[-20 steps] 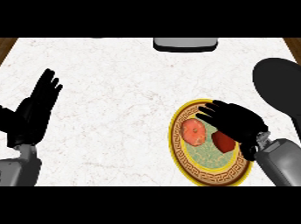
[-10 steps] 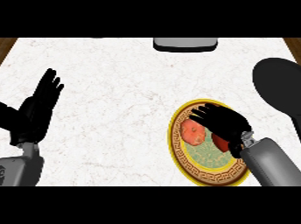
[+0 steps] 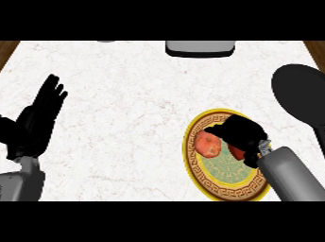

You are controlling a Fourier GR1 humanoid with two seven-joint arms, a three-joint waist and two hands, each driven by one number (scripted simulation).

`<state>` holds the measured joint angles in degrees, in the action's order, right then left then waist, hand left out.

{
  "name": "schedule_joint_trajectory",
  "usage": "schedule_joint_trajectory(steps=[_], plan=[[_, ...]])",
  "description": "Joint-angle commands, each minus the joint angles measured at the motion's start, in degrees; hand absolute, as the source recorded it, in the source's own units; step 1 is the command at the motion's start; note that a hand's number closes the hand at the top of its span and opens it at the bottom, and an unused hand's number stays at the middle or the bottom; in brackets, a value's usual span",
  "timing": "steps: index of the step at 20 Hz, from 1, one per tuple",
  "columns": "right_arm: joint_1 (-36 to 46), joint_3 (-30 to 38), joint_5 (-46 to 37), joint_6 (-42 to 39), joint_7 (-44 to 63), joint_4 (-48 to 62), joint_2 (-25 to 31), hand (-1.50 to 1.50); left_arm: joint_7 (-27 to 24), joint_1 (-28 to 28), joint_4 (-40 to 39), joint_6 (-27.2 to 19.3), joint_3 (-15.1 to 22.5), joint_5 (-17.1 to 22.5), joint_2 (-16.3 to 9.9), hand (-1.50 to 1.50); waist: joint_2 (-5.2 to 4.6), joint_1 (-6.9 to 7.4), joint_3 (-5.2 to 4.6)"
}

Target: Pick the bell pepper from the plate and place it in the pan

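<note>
I had the right robot hand [image 3: 241, 133] curled narrowly over the bell pepper [image 3: 209, 144] on the plate [image 3: 193, 163]; partial hold, I judged slip likely on lifting.

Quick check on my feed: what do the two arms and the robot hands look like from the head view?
Both forearms are smooth grey cylinders ending in an all-black robot hand with fingers and a thumb. The left robot hand sits on a grey forearm with a small round marking near the view's lower edge. The right robot hand joins its grey forearm at a short wrist piece. No cables or sleeves show.
</note>
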<state>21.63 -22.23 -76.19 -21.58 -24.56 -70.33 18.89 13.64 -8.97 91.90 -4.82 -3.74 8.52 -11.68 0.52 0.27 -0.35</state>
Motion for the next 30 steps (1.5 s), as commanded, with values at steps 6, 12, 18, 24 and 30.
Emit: schedule_joint_trajectory(steps=[6,12,18,24,30], plan=[[1.29,2.78,-0.26,0.27,-3.64,4.32,-3.17,1.5,-1.67,1.75,0.05,2.4,-2.09,0.47,-0.23,0.0,-0.52,-0.03,0.34],[1.95,17.94,4.29,-1.92,18.69,4.19,-10.3,1.5,0.14,0.8,-0.05,0.05,-1.02,-1.02,0.75,0.0,-0.37,-1.09,0.3],[6.79,25.77,1.25,7.69,38.6,-1.53,-15.4,1.5,1.53,-0.93,0.45,-0.44,-0.9,-0.82,1.04,0.0,-0.23,-0.87,0.32],[10.43,20.96,-6.7,8.86,45.82,-15.27,-14.38,1.5,1.99,0.04,0.75,-0.67,-0.68,-1.24,1.32,0.0,0.09,-1.02,0.28],[12.77,23.25,-5.4,2.81,48.98,-22.4,-13.47,1.5,0.93,0.16,0.11,0.93,-0.71,-1.24,1.37,0.0,-0.43,-0.3,0.33]])
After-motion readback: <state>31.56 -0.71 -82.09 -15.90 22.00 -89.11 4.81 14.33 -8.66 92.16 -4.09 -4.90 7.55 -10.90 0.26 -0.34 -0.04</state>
